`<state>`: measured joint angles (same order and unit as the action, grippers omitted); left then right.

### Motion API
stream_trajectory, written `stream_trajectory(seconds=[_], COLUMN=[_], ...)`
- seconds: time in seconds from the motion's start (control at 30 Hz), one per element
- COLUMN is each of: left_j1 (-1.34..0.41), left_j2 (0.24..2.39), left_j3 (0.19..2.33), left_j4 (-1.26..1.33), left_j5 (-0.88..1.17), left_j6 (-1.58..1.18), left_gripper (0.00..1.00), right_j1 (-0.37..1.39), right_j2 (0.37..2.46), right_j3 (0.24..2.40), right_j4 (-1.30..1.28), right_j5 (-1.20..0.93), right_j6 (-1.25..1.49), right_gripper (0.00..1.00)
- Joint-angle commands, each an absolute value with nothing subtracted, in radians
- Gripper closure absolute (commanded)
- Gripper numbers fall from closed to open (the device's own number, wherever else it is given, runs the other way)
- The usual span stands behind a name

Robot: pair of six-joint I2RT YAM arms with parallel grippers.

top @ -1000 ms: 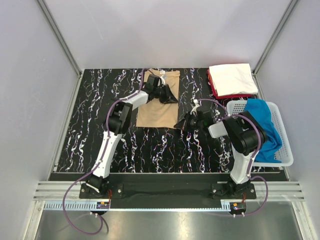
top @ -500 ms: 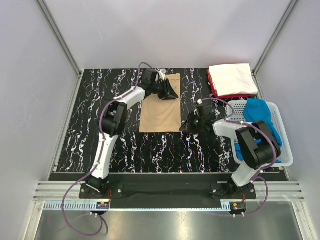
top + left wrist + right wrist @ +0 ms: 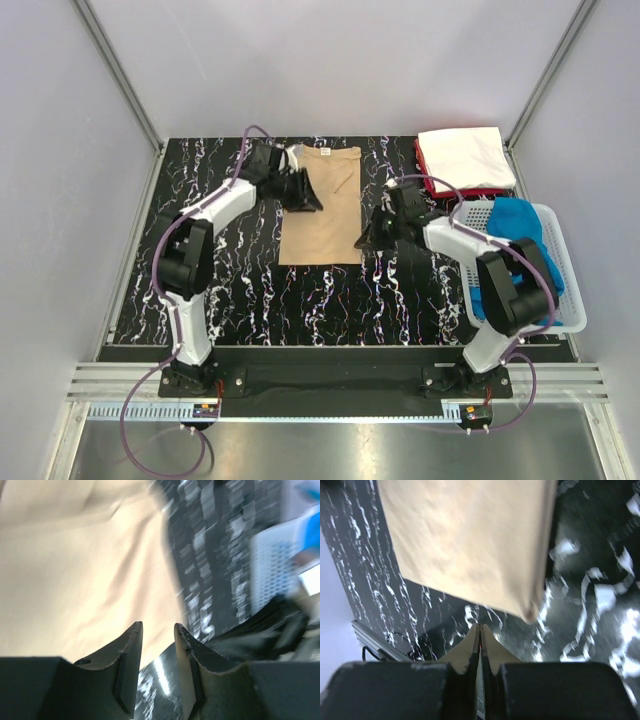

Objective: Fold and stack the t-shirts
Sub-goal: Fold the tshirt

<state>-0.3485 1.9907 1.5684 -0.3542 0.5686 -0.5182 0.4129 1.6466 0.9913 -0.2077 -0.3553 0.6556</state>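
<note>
Tan t-shirt [image 3: 320,220] flat on marbled table [image 3: 420,300], apparently ungripped

Shirt [image 3: 322,215] on table [image 3: 400,300], stacked shirts [image 3: 460,158] and basket [image 3: 566,275] rightward.

Lab robot cell, white walls [image 3: 330,60], aluminium rails [image 3: 330,381]

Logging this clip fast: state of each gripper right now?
Left gripper: open, holding nothing, above the tan t-shirt's middle.
Right gripper: shut, holding nothing, beside the tan t-shirt's corner.
</note>
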Motion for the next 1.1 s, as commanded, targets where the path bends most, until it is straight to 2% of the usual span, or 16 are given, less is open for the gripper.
stream_trajectory(seconds=[0.0, 0.27, 0.43, 0.6, 0.63, 0.83, 1.07], left_j1=[-0.356, -0.353, -0.353, -0.315, -0.301, -0.255, -0.255], left_j2=[1.905, 1.804, 1.731, 1.623, 1.606, 1.568, 1.612], left_j3=[1.407, 1.189, 1.157, 1.056, 1.03, 0.887, 0.79], left_j4=[-0.431, -0.434, -0.483, -0.499, -0.468, -0.339, -0.219], left_j5=[0.448, 0.281, 0.218, 0.227, 0.247, 0.34, 0.394], left_j6=[-0.466, -0.479, -0.465, -0.479, -0.492, -0.549, -0.615], left_gripper=[0.64, 0.63, 0.63, 0.59, 0.59, 0.55, 0.54], right_j1=[0.422, 0.417, 0.419, 0.417, 0.419, 0.417, 0.417], right_j2=[1.761, 1.867, 1.777, 1.616, 1.602, 1.578, 1.67], right_j3=[1.069, 1.003, 0.982, 0.933, 0.919, 0.859, 0.871], right_j4=[-0.183, -0.181, -0.209, -0.252, -0.253, -0.203, -0.138], right_j5=[-0.44, -0.296, -0.288, -0.279, -0.272, -0.209, -0.242], right_j6=[0.609, 0.555, 0.554, 0.664, 0.69, 0.767, 0.807], right_gripper=[0.93, 0.93, 0.91, 0.65, 0.62, 0.53, 0.52])
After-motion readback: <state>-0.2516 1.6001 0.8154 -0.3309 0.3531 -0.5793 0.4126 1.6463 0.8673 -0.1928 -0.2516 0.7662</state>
